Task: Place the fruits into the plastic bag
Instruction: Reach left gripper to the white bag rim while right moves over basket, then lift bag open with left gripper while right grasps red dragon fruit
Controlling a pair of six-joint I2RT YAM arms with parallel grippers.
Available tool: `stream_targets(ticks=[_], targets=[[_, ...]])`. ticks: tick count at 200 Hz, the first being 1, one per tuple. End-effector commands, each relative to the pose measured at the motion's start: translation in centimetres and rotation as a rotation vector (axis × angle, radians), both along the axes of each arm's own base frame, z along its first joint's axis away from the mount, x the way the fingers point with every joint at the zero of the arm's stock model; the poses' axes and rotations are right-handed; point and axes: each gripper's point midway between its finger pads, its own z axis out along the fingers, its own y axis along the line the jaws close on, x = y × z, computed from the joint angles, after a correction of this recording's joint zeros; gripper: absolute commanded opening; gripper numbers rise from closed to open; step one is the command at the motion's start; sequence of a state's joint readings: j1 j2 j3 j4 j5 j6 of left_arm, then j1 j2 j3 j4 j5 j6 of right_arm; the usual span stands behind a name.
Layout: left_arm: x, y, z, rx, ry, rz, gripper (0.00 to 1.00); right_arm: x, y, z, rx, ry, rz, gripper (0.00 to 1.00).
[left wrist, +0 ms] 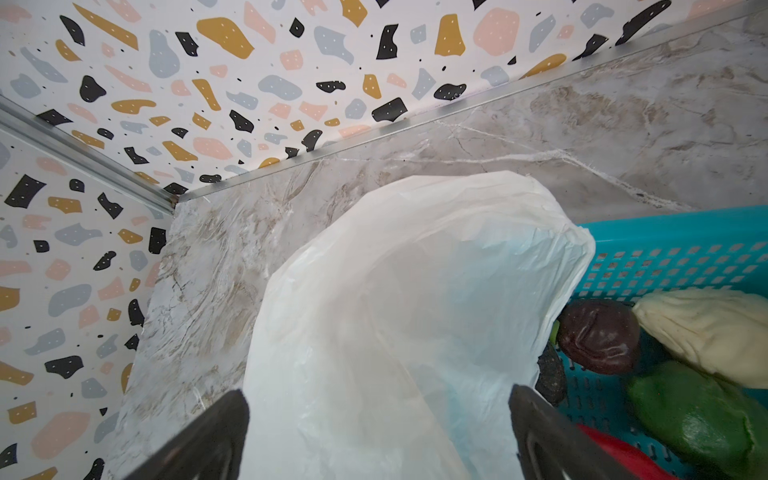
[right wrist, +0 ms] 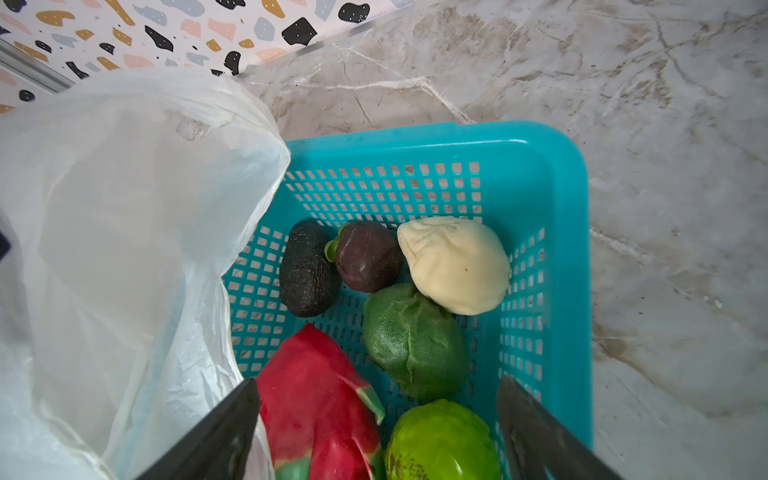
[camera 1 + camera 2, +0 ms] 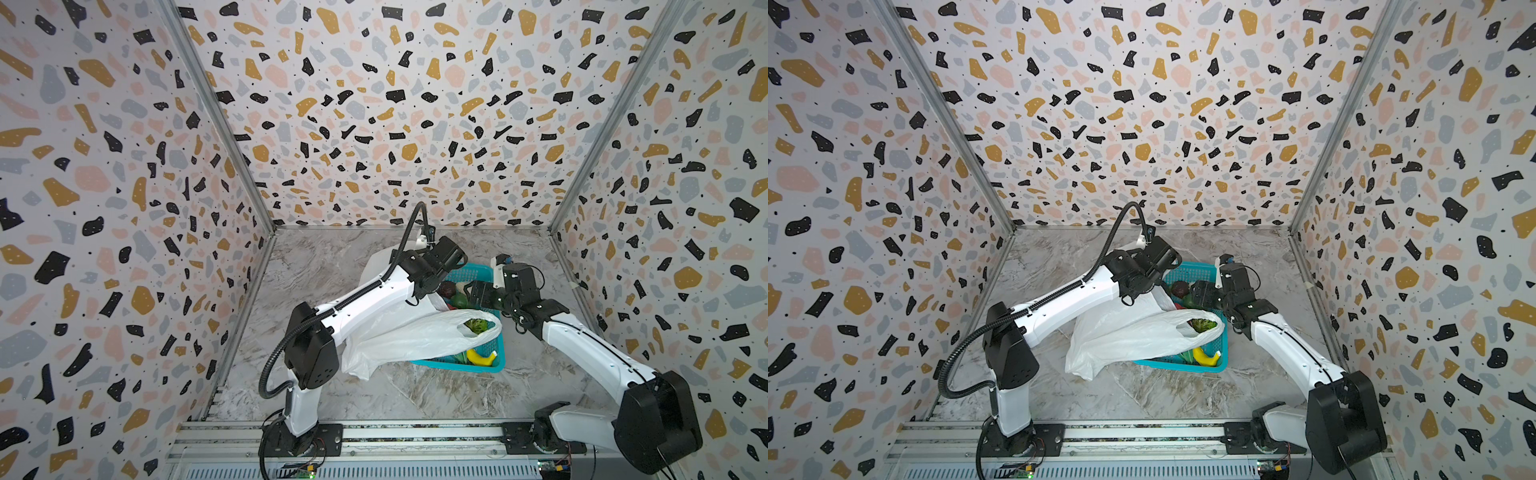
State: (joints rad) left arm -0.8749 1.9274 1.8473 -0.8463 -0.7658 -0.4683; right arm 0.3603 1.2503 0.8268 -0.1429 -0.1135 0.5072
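Presently the right gripper (image 2: 376, 386), open and empty, hangs over the red dragon fruit (image 2: 316, 395), whose long axis crosses the jaw line; the left gripper (image 1: 378, 392), open, faces the plastic bag (image 1: 395, 291).

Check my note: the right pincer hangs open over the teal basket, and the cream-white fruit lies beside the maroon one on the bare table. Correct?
One slip: the cream-white fruit lies beside the maroon one inside the teal basket, not on the bare table, as the right wrist view shows. The right pincer does hang open over that basket.
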Motion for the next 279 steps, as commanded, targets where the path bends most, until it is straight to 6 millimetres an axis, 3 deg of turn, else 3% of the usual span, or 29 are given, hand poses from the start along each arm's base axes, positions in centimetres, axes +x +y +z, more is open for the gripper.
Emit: stream_targets(ticks=[1,25,51,76,111,151,166,197,227,256,279], targets=[[-0.1,0.6,-2.1,0.027,0.049,0.013,0.99,0.2,0.4,1.1,0.009,-0.026,0.017,0.89],[0.1,1.3,-3.1,0.053,0.069,0.024,0.97,0.2,0.4,1.3,0.007,-0.033,0.021,0.89],[-0.1,1.8,-3.6,0.078,0.074,0.027,0.73,0.2,0.4,1.6,0.003,-0.043,0.025,0.88],[-0.3,1.7,-3.6,0.053,0.082,0.01,0.35,0.2,0.4,1.7,-0.002,-0.041,0.024,0.87],[-0.3,1.9,-0.5,-0.115,0.039,-0.056,0.0,0.5,0.1,2.7,-0.027,-0.055,0.016,0.86],[-1.9,2.1,5.0,-0.544,-0.029,-0.315,0.0,0.9,0.2,4.5,-0.023,-0.073,0.021,0.85],[-2.6,3.3,6.4,-0.656,-0.046,-0.38,0.0,1.2,0.2,5.4,-0.02,-0.088,0.031,0.85],[-4.3,5.4,7.1,-0.853,-0.037,-0.504,0.0,1.5,-0.4,6.5,-0.026,-0.079,0.022,0.87],[-4.9,7.3,8.4,-1.034,-0.068,-0.55,0.0,0.6,-0.3,7.3,-0.016,-0.075,0.04,0.9],[-5.0,7.8,8.9,-1.136,-0.064,-0.577,0.0,-0.5,0.2,7.5,0.011,-0.079,0.082,0.92],[-4.9,7.5,9.1,-1.166,-0.043,-0.593,0.0,-1.4,1.0,6.5,0.031,-0.048,0.137,0.92]])
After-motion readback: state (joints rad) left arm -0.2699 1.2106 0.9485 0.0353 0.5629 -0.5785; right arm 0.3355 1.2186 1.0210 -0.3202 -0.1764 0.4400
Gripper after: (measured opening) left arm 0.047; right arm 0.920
